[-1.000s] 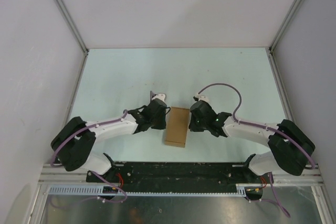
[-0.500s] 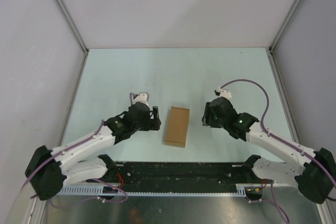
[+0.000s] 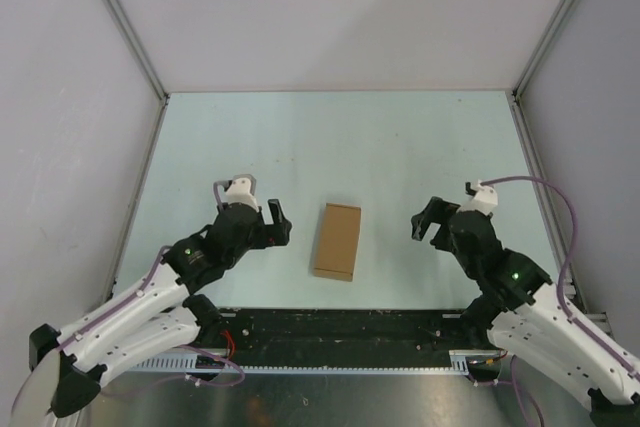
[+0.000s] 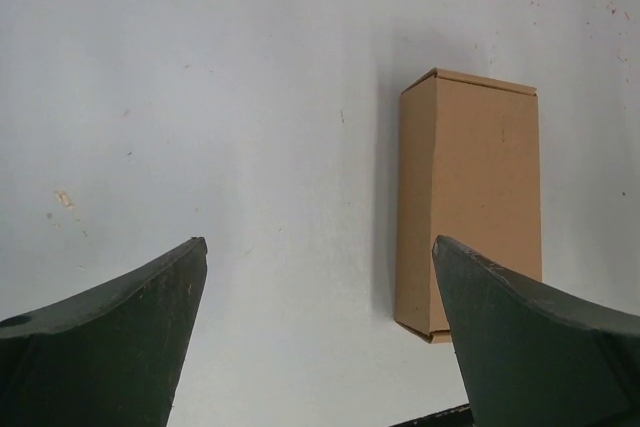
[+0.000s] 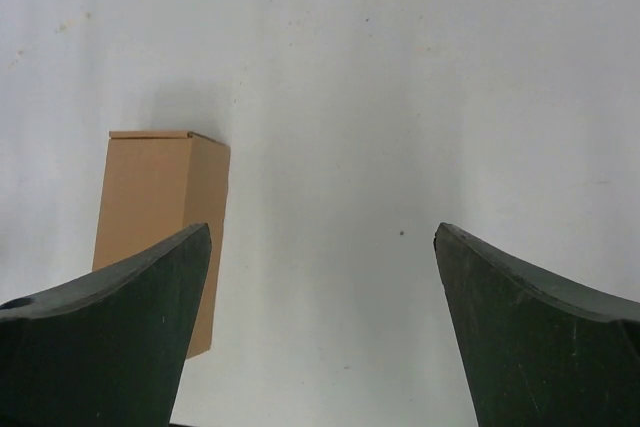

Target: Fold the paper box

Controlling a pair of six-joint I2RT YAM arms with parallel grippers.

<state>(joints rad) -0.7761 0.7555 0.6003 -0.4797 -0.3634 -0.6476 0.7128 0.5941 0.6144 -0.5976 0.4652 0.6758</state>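
Note:
The paper box (image 3: 336, 241) is a small closed brown cardboard box lying flat near the table's front edge, between the two arms. My left gripper (image 3: 279, 223) hovers to its left, apart from it, jaws open and empty. In the left wrist view the paper box (image 4: 470, 202) lies ahead and to the right of the open left gripper (image 4: 318, 241). My right gripper (image 3: 422, 221) stands off to the box's right, also open and empty. The right wrist view has the paper box (image 5: 155, 207) at the left, partly behind the left finger of the right gripper (image 5: 322, 229).
The pale table (image 3: 340, 147) is enclosed by white walls at the left, back and right. A black mounting rail (image 3: 340, 332) with the arm bases runs along the near edge, just below the box.
Both grippers were against the box's sides a second ago. They have opened and drawn back, the left arm leftward and the right arm rightward. The box stays in place.

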